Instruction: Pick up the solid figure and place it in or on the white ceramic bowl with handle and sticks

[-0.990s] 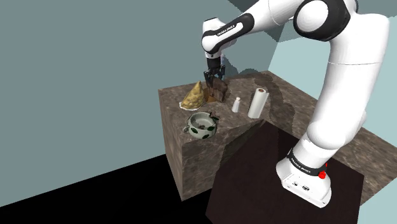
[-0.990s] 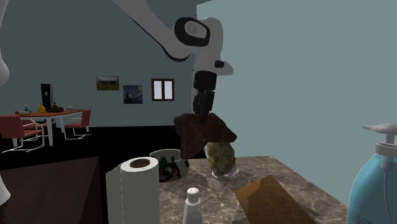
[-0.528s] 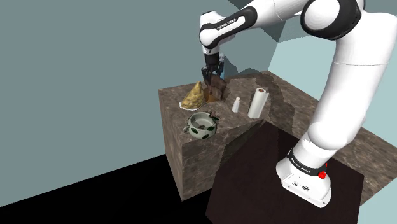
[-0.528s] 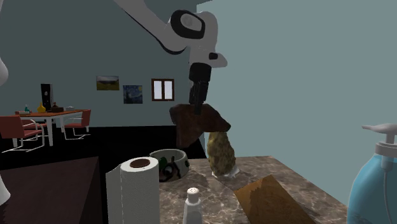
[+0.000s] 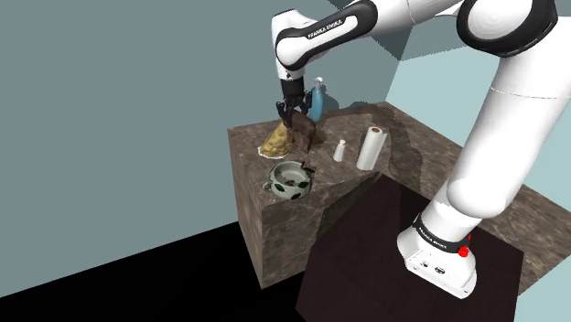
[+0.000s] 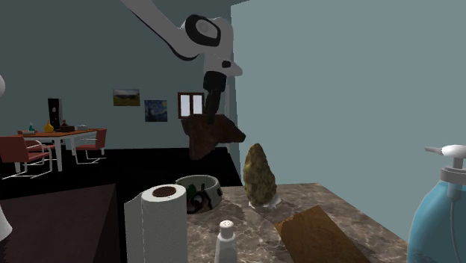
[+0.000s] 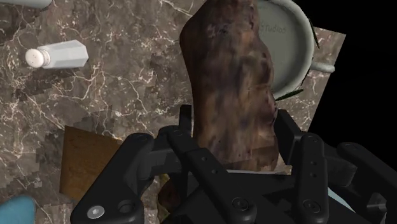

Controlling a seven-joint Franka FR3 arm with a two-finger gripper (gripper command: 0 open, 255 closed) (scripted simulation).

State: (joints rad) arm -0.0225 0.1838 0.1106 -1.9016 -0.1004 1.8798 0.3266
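Jaws: you had them clamped on the brown rock-like figure (image 6: 211, 134).
Figure: it hung over the marble worktop (image 6: 358, 220), close above the white bowl (image 6: 212, 193).
Done: the pick-up.
Left: by my judgement, centring, lowering and releasing.

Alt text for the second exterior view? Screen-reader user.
The black gripper holds a dark brown, rock-like figure lifted clear of a marbled countertop. On the countertop stand a white bowl, a paper towel roll and a small shaker.
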